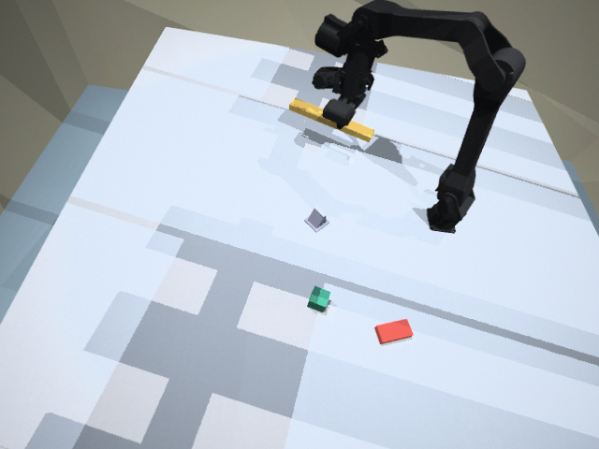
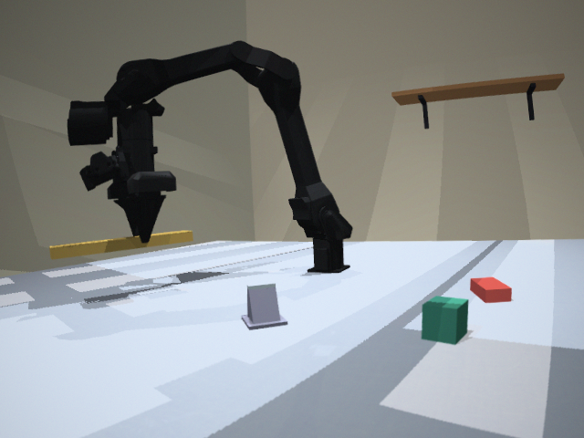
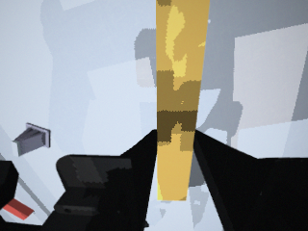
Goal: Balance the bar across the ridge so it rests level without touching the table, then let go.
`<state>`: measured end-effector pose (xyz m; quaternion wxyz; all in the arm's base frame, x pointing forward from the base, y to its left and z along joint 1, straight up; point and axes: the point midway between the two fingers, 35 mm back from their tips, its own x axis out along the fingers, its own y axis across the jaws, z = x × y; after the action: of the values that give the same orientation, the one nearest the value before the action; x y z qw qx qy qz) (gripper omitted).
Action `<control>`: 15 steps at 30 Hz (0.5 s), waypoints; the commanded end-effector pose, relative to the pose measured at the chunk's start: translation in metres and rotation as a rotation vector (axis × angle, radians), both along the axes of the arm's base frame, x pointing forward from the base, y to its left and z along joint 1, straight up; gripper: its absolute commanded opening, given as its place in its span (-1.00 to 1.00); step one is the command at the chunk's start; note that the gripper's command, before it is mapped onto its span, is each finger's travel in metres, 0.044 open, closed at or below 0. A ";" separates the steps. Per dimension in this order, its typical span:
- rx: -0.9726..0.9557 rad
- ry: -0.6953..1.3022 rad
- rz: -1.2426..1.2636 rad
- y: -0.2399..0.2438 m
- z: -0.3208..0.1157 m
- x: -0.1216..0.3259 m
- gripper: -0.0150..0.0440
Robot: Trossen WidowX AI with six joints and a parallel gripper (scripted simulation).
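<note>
A long yellow bar (image 1: 302, 109) (image 2: 85, 248) (image 3: 180, 96) is held in the air above the table, roughly level, with its shadow on the table apart from it. My gripper (image 1: 343, 125) (image 2: 142, 239) (image 3: 174, 133) is shut on the bar, somewhat to one side of its middle in the top view. The small grey ridge (image 1: 316, 219) (image 2: 264, 304) (image 3: 34, 138) stands upright on its thin square base on the table. Nothing lies on it. The bar is well away from it, towards the back in the top view.
A green cube (image 1: 319, 298) (image 2: 443, 320) sits beyond the ridge from the bar. A flat red block (image 1: 394, 331) (image 2: 490, 289) (image 3: 18, 210) lies near the cube. The arm's base (image 1: 443, 217) (image 2: 328, 256) stands to the right of the ridge. A brown shelf (image 2: 476, 89) hangs on the wall.
</note>
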<state>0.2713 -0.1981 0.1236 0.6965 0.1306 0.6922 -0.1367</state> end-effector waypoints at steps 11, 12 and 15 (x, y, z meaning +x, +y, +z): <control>-0.006 -0.017 0.096 0.021 0.018 0.009 -0.49; -0.005 -0.017 0.113 0.025 0.018 0.010 -0.49; -0.005 -0.016 0.164 0.036 0.018 0.015 -0.49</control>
<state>0.2832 -0.1714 0.1382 0.7059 0.0879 0.6965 -0.0945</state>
